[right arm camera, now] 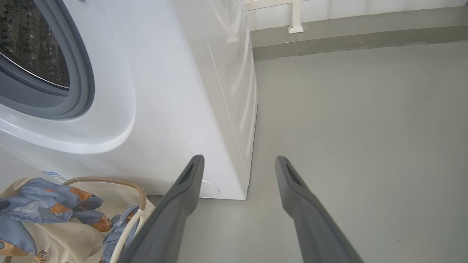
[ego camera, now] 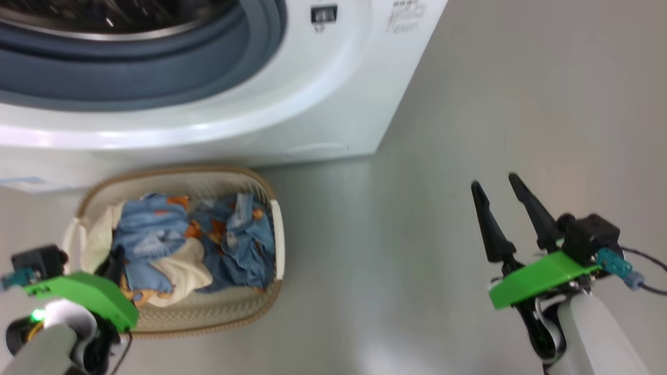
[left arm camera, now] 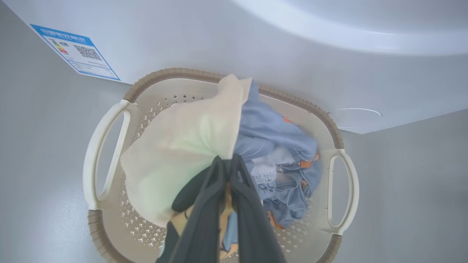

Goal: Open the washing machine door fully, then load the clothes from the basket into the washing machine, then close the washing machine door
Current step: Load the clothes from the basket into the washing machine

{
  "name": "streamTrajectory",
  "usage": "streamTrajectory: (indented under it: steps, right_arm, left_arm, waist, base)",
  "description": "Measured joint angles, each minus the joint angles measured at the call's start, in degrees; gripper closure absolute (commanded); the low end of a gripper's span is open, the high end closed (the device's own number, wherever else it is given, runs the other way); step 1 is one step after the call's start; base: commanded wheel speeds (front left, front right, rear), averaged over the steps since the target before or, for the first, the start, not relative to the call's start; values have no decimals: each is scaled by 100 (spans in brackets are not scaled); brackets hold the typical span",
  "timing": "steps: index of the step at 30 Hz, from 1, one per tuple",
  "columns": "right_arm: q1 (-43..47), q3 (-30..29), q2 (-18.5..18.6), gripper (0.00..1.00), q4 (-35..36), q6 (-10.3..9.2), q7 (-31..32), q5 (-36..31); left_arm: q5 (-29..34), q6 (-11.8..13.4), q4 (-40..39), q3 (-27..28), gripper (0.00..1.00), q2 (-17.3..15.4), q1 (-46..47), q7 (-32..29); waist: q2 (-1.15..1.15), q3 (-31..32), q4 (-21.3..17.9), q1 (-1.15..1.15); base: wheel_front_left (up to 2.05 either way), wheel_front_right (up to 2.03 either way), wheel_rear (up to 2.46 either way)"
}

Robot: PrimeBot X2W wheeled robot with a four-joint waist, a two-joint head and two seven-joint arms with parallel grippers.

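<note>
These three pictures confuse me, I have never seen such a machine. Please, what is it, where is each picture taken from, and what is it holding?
It is a robot with two arms, each ending in a two-fingered gripper. The head camera looks down at the grey floor, a washing machine with its drum open, and a basket of clothes. The other two cameras sit on the wrists. The left wrist view shows the left gripper shut on the clothes, pinching cream and blue fabric over the basket. The right wrist view shows the right gripper open and holding nothing, above the floor beside the washing machine.
</note>
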State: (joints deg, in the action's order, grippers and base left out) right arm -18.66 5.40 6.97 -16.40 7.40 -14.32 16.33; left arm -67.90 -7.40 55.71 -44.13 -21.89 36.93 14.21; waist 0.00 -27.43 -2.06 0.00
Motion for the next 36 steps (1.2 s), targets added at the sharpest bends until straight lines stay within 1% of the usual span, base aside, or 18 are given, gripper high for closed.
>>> streamTrajectory:
  steps: [9,14,19,26,31,33,34,36]
  right_arm:
    - [474,-13,172,0,-65,0,1,151]
    - [745,-30,254,0,-90,-1,1,207]
    - [1005,-79,330,0,-90,-1,1,249]
    - [1285,-162,397,0,-60,0,1,312]
    - [1399,-220,450,0,-24,0,1,345]
    - [1408,-224,455,0,-20,0,1,345]
    - [1410,-229,455,0,-2,0,1,345]
    - [1408,-223,450,0,8,0,1,345]
  left_arm:
    - [1330,0,-833,1281,100,33,-891,0]
    - [2181,0,-1586,2065,100,114,-1413,0]
    - [2875,0,-2397,2817,100,237,-2064,1]
    - [3598,0,-3450,3568,100,455,-3004,1]
    - [3978,0,-4163,4009,100,655,-3672,1]
    - [4109,0,-4425,4174,100,758,-3906,1]
    - [4195,0,-4646,4369,100,895,-4116,0]
    - [4258,0,-4867,4558,100,1038,-4308,1]
  waist:
    - [0,936,145,0]
    - [0,1375,206,0]
    - [0,1758,245,0]
    - [0,2172,255,0]
    - [0,2307,179,0]
    - [0,2318,144,0]
    - [0,2313,117,0]
    - [0,2293,84,0]
  base:
    - [0,0,0]
    - [0,0,0]
    - [0,0,0]
    - [0,0,0]
    - [0,0,0]
    - [0,0,0]
    - [0,0,0]
    - [0,0,0]
